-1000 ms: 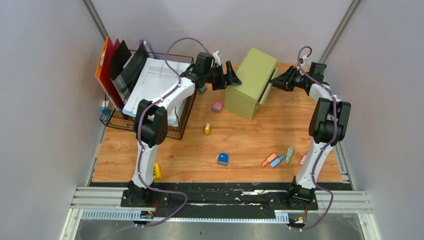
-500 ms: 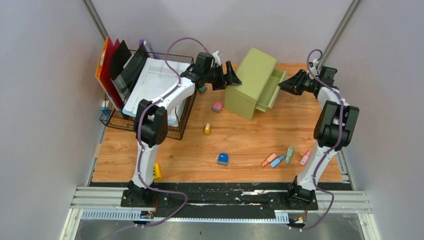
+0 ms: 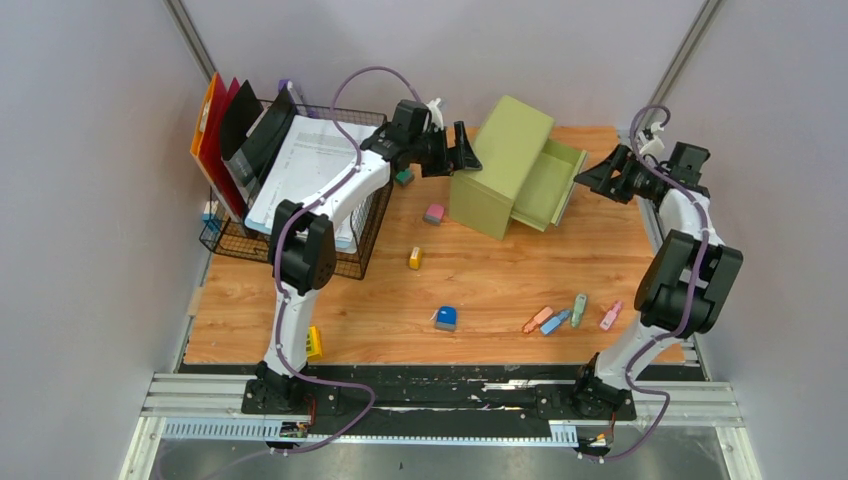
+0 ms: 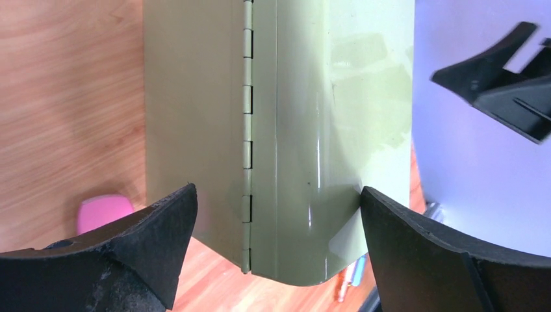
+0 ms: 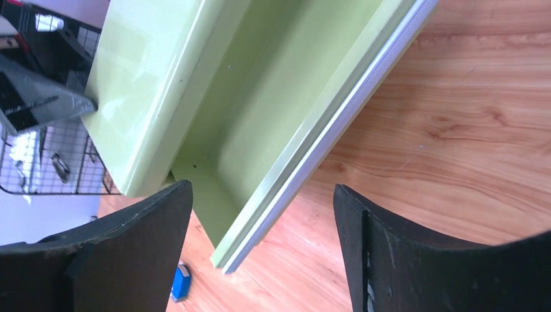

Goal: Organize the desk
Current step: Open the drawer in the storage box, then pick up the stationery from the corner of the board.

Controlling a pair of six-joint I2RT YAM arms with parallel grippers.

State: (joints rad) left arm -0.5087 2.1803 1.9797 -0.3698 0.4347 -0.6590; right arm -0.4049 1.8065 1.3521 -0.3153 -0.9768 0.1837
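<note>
My L fingers [image 4: 140, 250] are spread wide, facing the cabinet's [image 4: 279, 130] hinged edge, upper centre of top view. R fingers [image 5: 403, 253] released too, just off the open drawer [image 5: 273, 117], upper right. Wood surface [image 3: 480, 280] fills mid frame.

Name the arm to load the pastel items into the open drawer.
Right: right gripper, open, free beside the green metal drawer, pastel items near its base; left gripper brackets the green cabinet.

White tube-shaped links and bulky black joints are making up the left arm [image 3: 345, 188] at centre-left and the right arm [image 3: 693, 212] at the right edge. Purple cables [image 3: 375, 69] are looping along both. Matte black wedge-shaped fingers [image 4: 146, 257] are filling the wrist views' lower corners.
</note>
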